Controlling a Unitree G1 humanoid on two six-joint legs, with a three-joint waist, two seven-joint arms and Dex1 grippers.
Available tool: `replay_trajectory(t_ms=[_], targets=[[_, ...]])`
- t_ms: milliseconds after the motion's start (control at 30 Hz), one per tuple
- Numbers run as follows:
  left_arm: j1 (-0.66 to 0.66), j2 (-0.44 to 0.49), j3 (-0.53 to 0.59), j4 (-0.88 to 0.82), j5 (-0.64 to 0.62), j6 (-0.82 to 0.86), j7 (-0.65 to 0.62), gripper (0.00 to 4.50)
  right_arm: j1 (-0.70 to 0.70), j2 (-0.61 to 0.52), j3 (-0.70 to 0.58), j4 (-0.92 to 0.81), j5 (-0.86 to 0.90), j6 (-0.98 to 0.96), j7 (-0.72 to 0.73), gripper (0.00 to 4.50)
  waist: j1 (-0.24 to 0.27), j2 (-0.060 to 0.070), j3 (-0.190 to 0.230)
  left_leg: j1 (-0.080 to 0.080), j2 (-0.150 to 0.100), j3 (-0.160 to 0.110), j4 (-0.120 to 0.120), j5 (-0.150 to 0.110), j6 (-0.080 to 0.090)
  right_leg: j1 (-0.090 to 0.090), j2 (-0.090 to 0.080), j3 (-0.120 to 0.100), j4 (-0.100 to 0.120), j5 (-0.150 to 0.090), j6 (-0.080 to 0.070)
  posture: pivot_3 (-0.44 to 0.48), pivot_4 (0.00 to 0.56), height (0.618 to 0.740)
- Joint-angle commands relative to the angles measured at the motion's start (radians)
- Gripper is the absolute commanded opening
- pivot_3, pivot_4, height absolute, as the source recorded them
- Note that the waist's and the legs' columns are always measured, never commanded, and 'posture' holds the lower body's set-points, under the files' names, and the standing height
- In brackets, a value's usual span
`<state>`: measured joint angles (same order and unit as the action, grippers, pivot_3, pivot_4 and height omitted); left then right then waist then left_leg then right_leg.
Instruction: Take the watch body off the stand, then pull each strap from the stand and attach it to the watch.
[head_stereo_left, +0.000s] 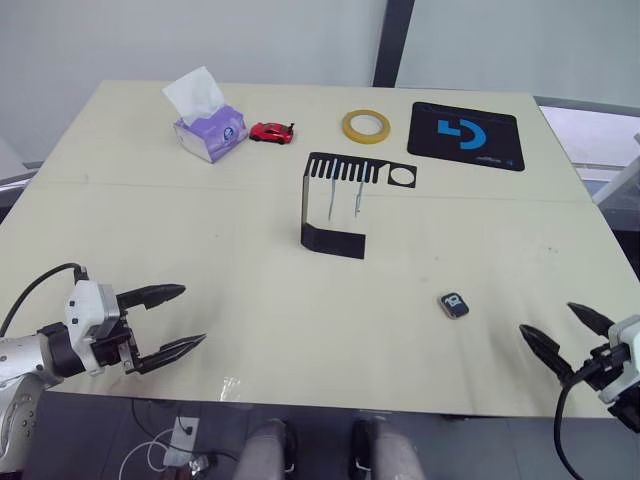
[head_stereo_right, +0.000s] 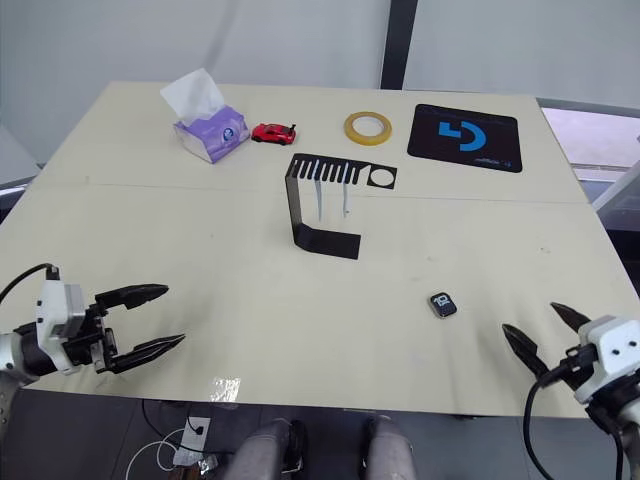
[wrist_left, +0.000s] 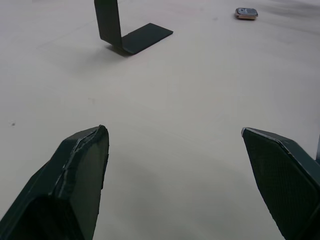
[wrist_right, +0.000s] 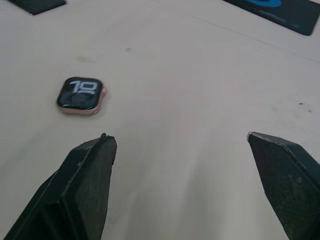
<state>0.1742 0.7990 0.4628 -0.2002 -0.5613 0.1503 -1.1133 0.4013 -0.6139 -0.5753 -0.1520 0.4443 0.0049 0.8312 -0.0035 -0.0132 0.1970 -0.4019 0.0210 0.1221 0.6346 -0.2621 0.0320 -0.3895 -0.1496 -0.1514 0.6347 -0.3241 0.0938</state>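
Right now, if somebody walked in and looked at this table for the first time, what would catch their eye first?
Probably the stand at mid-table, with two pale straps hanging from its slotted top plate. Next, the watch body lying alone on the table, toward the robot's right, screen up. The left gripper and right gripper sit open at the near edge, holding nothing.

Head stereo pair looking down over table (head_stereo_left: 200, 250), wrist cameras low, skimming tabletop
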Motion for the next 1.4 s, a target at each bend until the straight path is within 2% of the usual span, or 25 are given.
replay_trajectory(t_ms=[33, 167, 367, 667, 733, 867, 1000, 1200, 1400], targets=[[0.012, -0.011, 0.037, 0.003, 0.005, -0.024, 0.019, 4.5, 0.012, -0.009, -0.017, 0.011, 0.004, -0.043, 0.034, 4.46, 0.002, 0.0, 0.0, 0.0, 0.0, 0.0, 0.0, 0.0, 0.0, 0.0, 0.0, 0.0, 0.0, 0.0, 0.0, 0.0, 0.15, 0.74], [0.012, -0.022, 0.043, 0.01, 0.004, -0.021, 0.047, 4.5, 0.003, -0.006, 0.006, 0.017, -0.007, -0.062, 0.051, 4.46, 0.002, 0.0, 0.0, 0.0, 0.001, 0.0, 0.0, 0.0, -0.001, 0.0, 0.0, 0.0, 0.0, 0.0, 0.0, 0.0, 0.15, 0.74], [-0.007, -0.066, 0.037, 0.014, 0.003, -0.046, 0.083, 4.5, -0.118, -0.006, 0.068, -0.043, 0.029, 0.018, 0.006, 4.46, 0.0, 0.0, 0.0, 0.001, 0.002, 0.001, 0.001, 0.0, -0.001, 0.0, 0.0, 0.001, 0.0, 0.001, -0.001, 0.0, 0.15, 0.74], [-0.096, -0.183, -0.039, -0.065, 0.042, -0.053, 0.253, 4.5, -0.437, 0.065, 0.355, -0.195, 0.037, 0.262, -0.139, 4.46, 0.004, -0.001, -0.001, 0.0, 0.004, 0.0, 0.003, 0.0, -0.003, 0.0, 0.001, 0.0, 0.001, 0.001, -0.002, 0.0, 0.15, 0.74], [-0.099, -0.19, -0.066, -0.096, 0.04, -0.038, 0.271, 4.5, -0.492, 0.089, 0.397, -0.2, 0.034, 0.285, -0.155, 4.46, 0.003, -0.001, -0.001, -0.001, 0.004, 0.0, 0.003, 0.0, -0.003, 0.0, 0.001, 0.0, 0.002, 0.001, -0.002, 0.0, 0.15, 0.74], [-0.142, -0.226, -0.131, -0.146, 0.08, 0.019, 0.388, 4.5, -0.566, 0.114, 0.462, -0.188, 0.007, 0.278, -0.153, 4.46, 0.004, -0.001, -0.001, -0.003, 0.004, 0.0, 0.01, -0.001, -0.002, 0.0, 0.002, -0.001, 0.002, 0.001, -0.002, 0.0, 0.15, 0.74], [-0.241, -0.302, -0.215, -0.155, 0.144, 0.075, 0.535, 4.5, -0.588, 0.124, 0.524, -0.188, -0.032, 0.166, -0.085, 4.46, 0.006, -0.001, -0.001, -0.003, 0.004, 0.0, 0.013, -0.002, 0.0, 0.001, 0.002, -0.001, 0.003, 0.001, -0.002, 0.0, 0.15, 0.74], [-0.385, -0.431, -0.325, -0.115, 0.224, 0.139, 0.704, 4.5, -0.579, 0.14, 0.516, -0.21, -0.016, 0.079, -0.057, 4.46, 0.005, -0.001, -0.001, -0.003, 0.004, -0.001, 0.013, -0.003, 0.0, 0.003, 0.004, -0.003, 0.004, 0.002, -0.001, 0.0, 0.15, 0.74], [-0.49, -0.509, -0.402, -0.057, 0.293, 0.173, 0.786, 4.5, -0.546, 0.129, 0.494, -0.248, 0.009, 0.049, -0.032, 4.46, 0.006, -0.001, -0.001, -0.003, 0.004, -0.001, 0.014, -0.003, 0.0, 0.004, 0.005, -0.004, 0.004, 0.002, -0.001, 0.0, 0.15, 0.74]])
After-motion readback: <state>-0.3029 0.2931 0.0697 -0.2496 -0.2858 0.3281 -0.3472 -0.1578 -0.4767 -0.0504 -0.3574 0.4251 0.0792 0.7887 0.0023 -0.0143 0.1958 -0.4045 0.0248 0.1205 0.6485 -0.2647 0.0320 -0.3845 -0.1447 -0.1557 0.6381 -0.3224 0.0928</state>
